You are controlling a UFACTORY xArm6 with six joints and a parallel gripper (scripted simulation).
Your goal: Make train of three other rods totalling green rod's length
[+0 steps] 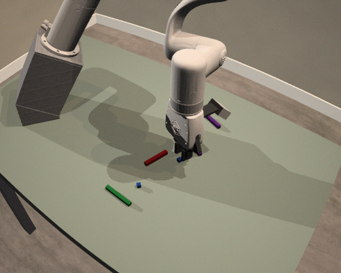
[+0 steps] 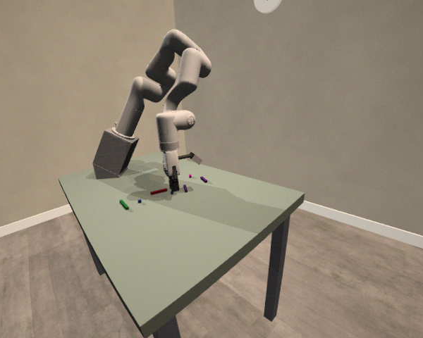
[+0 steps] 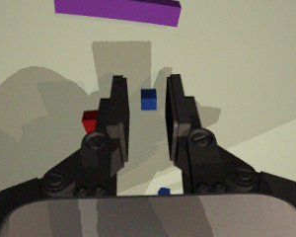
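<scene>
- Bears an emblem on the gripper (image 1: 187, 157) (image 2: 173, 189) (image 3: 147, 78) housing and a round mark on a wrist joint (image 1: 223, 56) (image 2: 190, 119), lettering too small to read.
- Points down, gripper narrowly open and holding nothing, near blue rod (image 1: 179, 160) (image 2: 172, 192) (image 3: 148, 100) framed between fingers in the wrist view.
- Lies on the counter (image 1: 223, 235) (image 2: 204, 236) (image 3: 266, 74) at eight o'clock from the gripper in the top view: green rod (image 1: 117, 195) (image 2: 123, 204), well apart; nearer, far blue rod (image 1: 138, 185) (image 2: 139, 201) (image 3: 164, 192).
- At nine, red rod (image 1: 156, 157) (image 2: 158, 191) (image 3: 90, 120).
- At three, near purple rod (image 1: 199, 153) (image 2: 185, 188) (image 3: 117, 12), partly hidden.
- At one, far purple rod (image 1: 213, 121) (image 2: 204, 179).
- Shows magenta rod (image 2: 189, 176) at one from the gripper in the exterior view.
</scene>
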